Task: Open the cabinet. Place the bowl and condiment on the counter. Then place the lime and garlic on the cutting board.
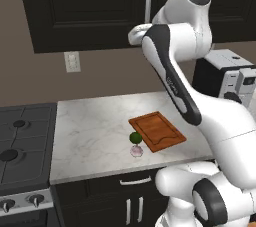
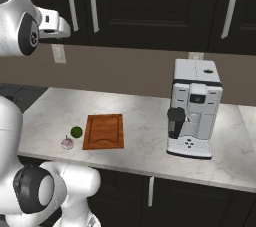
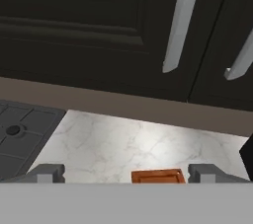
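Note:
The black wall cabinet [image 3: 84, 25] is shut, its doors [image 2: 150, 6] closed and two long silver handles [image 3: 180, 20] hanging side by side. My gripper [image 3: 127, 173] is held high in front of the doors, just below the handles' lower ends. It is open, its fingertips [image 3: 47, 172] wide apart with nothing between them. On the marble counter [image 1: 95, 126] lies the reddish-brown cutting board [image 1: 157, 131]. The lime [image 1: 135, 137] and the garlic [image 1: 136, 151] rest on the counter just left of the board. Bowl and condiment are hidden.
A black gas stove [image 1: 22, 141] adjoins the counter's left end. A grey coffee machine [image 2: 194, 116] stands on the counter right of the board. A wall socket [image 1: 72, 62] sits under the cabinet. Low black cabinets [image 2: 175, 198] run below.

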You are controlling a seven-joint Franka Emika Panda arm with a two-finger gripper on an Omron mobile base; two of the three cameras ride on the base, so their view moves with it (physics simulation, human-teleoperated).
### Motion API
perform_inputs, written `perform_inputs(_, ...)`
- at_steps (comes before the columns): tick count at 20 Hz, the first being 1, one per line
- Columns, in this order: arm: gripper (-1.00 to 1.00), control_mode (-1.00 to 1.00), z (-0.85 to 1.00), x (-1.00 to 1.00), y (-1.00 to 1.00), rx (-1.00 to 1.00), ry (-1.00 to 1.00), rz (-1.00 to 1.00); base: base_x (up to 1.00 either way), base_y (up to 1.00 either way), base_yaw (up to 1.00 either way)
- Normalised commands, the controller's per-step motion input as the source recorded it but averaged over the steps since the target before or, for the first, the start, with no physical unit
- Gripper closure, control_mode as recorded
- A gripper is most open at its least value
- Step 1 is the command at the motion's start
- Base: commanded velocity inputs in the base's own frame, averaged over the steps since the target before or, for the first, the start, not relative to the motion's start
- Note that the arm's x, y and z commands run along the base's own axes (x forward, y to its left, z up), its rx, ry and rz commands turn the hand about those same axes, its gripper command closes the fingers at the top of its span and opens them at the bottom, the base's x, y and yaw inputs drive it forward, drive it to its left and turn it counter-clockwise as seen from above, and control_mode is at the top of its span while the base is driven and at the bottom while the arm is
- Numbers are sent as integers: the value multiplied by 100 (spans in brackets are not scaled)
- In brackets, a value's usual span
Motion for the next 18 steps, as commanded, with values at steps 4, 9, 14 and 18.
perform_inputs(4, -100, -100, 32, -16, -6, 7, -7, 4, 0, 0, 0)
perform_inputs(9, -100, -100, 29, 0, 0, 4, -7, 0, 0, 0, 0)
perform_inputs(14, -100, -100, 18, 0, 0, 0, -7, 0, 0, 0, 0)
perform_inputs(18, -100, -100, 3, 6, -9, 0, 0, -2, 0, 0, 0)
